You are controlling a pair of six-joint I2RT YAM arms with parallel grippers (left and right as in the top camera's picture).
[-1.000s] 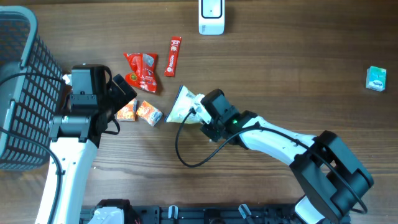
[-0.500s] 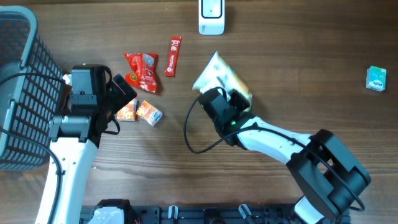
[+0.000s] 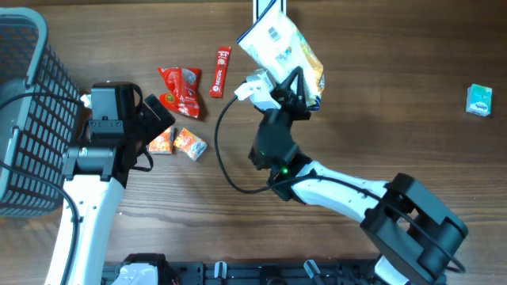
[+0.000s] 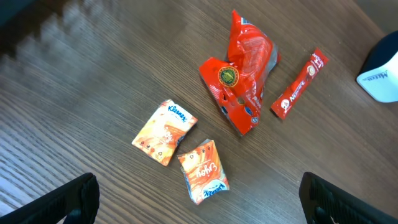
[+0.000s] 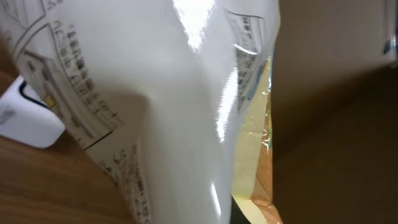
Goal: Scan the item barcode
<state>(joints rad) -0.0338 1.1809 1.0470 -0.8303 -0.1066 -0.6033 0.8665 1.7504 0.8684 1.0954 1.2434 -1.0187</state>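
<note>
Your right gripper [image 3: 290,89] is pinching the white-and-yellow snack bag [image 3: 279,43] near its lower edge. It is holding the bag in the air at the table's far side, barcode panel facing up, just beside the white scanner [image 5: 28,121]. Your left gripper [image 3: 158,120] is hovering with its jaws spread wide, gripping nothing, over two orange tissue packs [image 4: 165,132]. A red pouch [image 4: 244,81] and a red stick sachet [image 4: 300,84] are lying nearby, and a wire basket [image 3: 24,119] is standing far left.

White printed bag [image 3: 281,49] with yellow-orange edge, red pouch [image 3: 181,91] and red stick [image 3: 221,70], orange tissue packs [image 3: 190,144], dark wood-grain table [image 3: 380,95]
</note>
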